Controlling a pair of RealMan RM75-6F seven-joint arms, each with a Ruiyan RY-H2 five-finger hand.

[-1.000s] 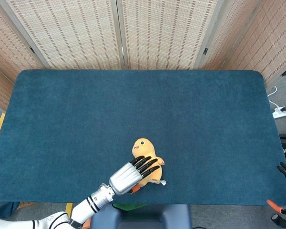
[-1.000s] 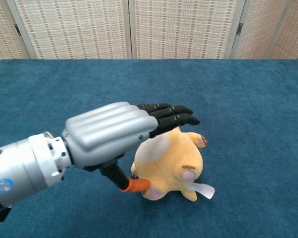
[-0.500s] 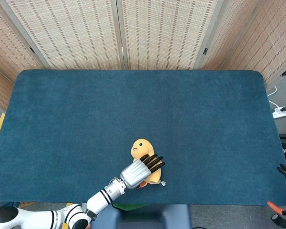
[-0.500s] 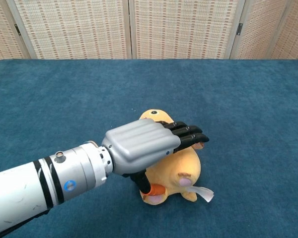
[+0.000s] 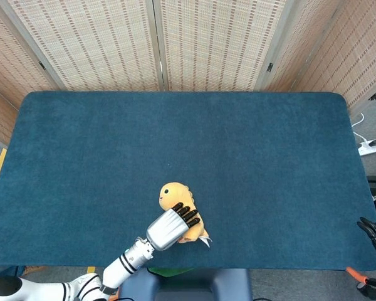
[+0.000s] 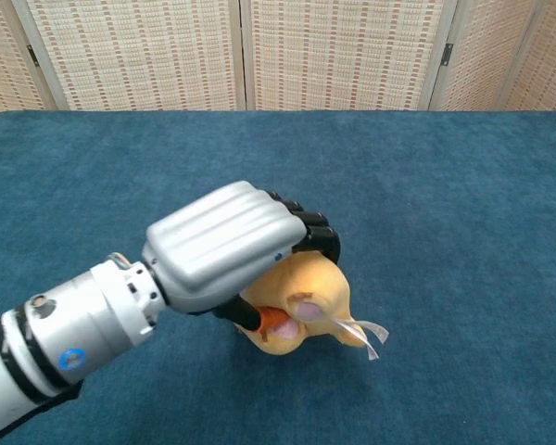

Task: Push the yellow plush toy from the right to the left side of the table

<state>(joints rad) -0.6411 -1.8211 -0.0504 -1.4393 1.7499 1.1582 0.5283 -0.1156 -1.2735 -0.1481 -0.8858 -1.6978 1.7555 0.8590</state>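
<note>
The yellow plush toy [image 5: 173, 195] lies near the front edge of the blue table [image 5: 250, 144], a little left of the middle. My left hand [image 5: 169, 227] lies on top of it, reaching in from the front. In the chest view the left hand [image 6: 224, 246] has its dark fingers curled over the far side of the toy [image 6: 308, 298], and its orange-tipped thumb presses the near side. A white tag [image 6: 360, 330] sticks out on the toy's right. My right hand [image 5: 374, 232] hangs off the table's front right corner, fingers apart, holding nothing.
Woven folding screens [image 5: 156, 44] stand behind the table's far edge. A white power strip [image 5: 370, 147] lies on the floor past the right edge. Bare blue cloth stretches to the left of the toy.
The left hand's fingers have curled down over the toy. Toy and hand have shifted left together, and the toy has turned, its head now pointing further left.
</note>
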